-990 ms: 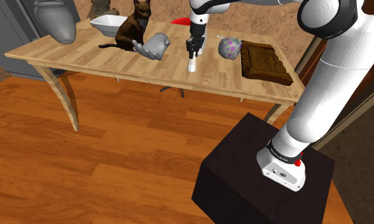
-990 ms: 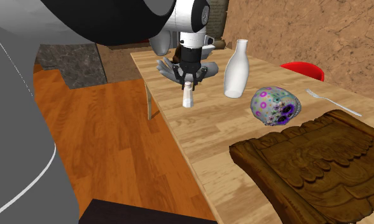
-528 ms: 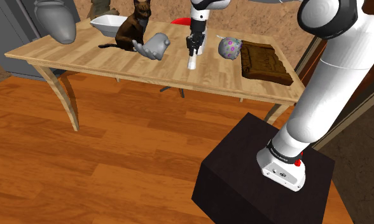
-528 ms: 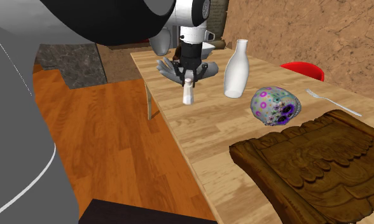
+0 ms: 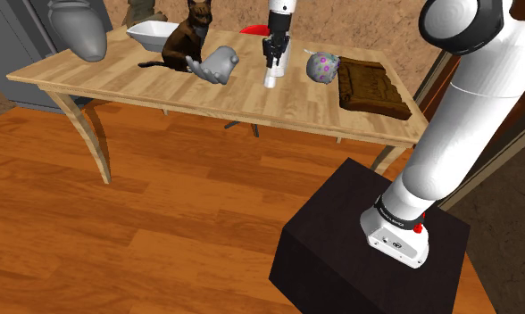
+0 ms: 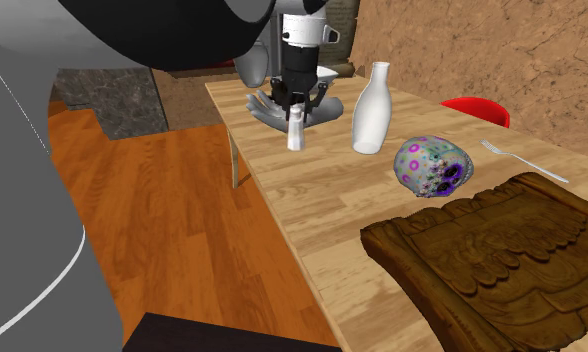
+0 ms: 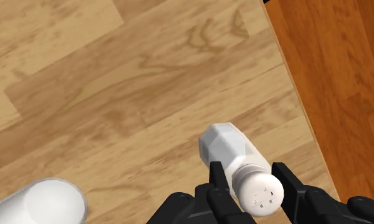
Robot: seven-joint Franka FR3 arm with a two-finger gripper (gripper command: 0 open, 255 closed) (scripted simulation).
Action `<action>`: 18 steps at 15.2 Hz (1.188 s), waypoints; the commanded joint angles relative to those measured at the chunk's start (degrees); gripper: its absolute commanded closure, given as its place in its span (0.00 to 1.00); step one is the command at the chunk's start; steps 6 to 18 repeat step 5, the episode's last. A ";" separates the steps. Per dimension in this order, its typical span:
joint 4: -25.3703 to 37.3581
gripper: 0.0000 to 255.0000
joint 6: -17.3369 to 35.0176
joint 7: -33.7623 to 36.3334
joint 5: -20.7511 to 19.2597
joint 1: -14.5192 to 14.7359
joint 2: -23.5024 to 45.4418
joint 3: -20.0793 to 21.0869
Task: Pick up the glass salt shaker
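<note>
Far to the left of the salt shaker [image 5: 270, 78] in the shoulder view, a grey rounded shape [image 5: 76, 28] is cut off by the top edge, and we cannot name it. Nearer the shaker we see a white bowl [image 5: 149, 34], a dark cat figure [image 5: 187, 40] and a pale grey figure [image 5: 214, 64] whose form is hard to read. The gripper [image 5: 270, 59] points straight down onto the shaker, and the arm hides most of a red thing [image 5: 254, 29] behind it. To the right of the shaker lie a flowered ball [image 5: 322, 67] and a dark carved board [image 5: 370, 89], all on the wooden table [image 5: 118, 80].

In that view the fingers are too small for us to judge. The wrist view is plainer: the two fingers [image 7: 217, 178] press the shaker [image 7: 229, 145] just under its white holed top, so the gripper is clamped on it. The shaker is near the table's edge, with the wooden floor [image 7: 332, 76] beside it. The shaker's base is off the table.

The second exterior view adds a white bottle [image 6: 371, 110] and a fork [image 6: 522, 160], both to the right of the shaker [image 6: 297, 132].
</note>
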 commanded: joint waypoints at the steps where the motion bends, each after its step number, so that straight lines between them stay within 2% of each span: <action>1: 1.53 1.00 -1.56 0.15 -0.03 0.00 -0.01 0.01; 4: 3.35 1.00 -3.25 0.26 -0.04 -0.02 0.11 0.00; 18: 3.36 1.00 -3.26 0.26 -0.04 -0.02 0.12 0.00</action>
